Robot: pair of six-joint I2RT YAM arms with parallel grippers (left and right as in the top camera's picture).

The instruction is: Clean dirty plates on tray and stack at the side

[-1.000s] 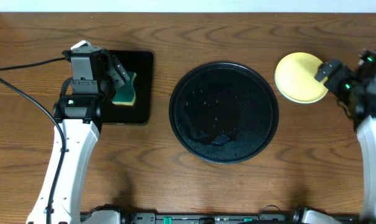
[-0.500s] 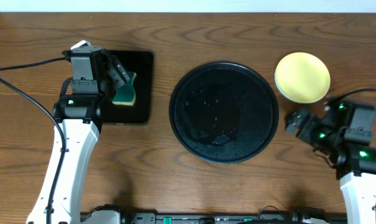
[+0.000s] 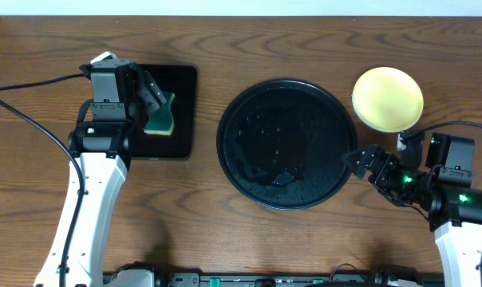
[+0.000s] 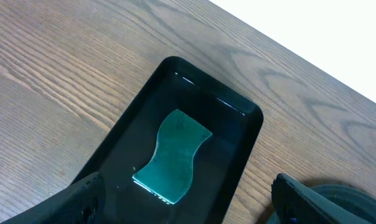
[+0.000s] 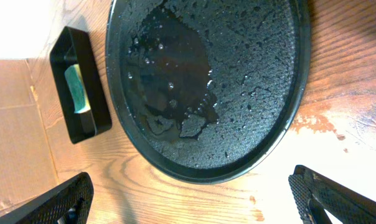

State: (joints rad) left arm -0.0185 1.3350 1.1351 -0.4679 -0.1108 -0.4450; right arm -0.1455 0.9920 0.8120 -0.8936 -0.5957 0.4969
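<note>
The large round black tray [image 3: 287, 143] sits mid-table, wet, with no plates on it; it also fills the top of the right wrist view [image 5: 206, 87]. A pale yellow plate [image 3: 388, 99] lies on the table at the back right; any plates beneath it are hidden. My right gripper [image 3: 361, 161] is open and empty beside the tray's right rim, its fingers spread wide in the right wrist view [image 5: 194, 199]. My left gripper [image 3: 155, 96] is open and empty over the small rectangular tray, fingers wide in the left wrist view [image 4: 188, 202].
A small rectangular black tray [image 3: 181, 112] at the left holds a green sponge [image 3: 161, 116], which also shows in the left wrist view [image 4: 173, 155]. A cable [image 3: 33, 112] runs across the far left. A wet patch [image 5: 312, 124] lies on the wood beside the large tray.
My right arm has drawn back from the yellow plate toward the front and then moved left to the large tray's right rim. The left arm has not moved.
</note>
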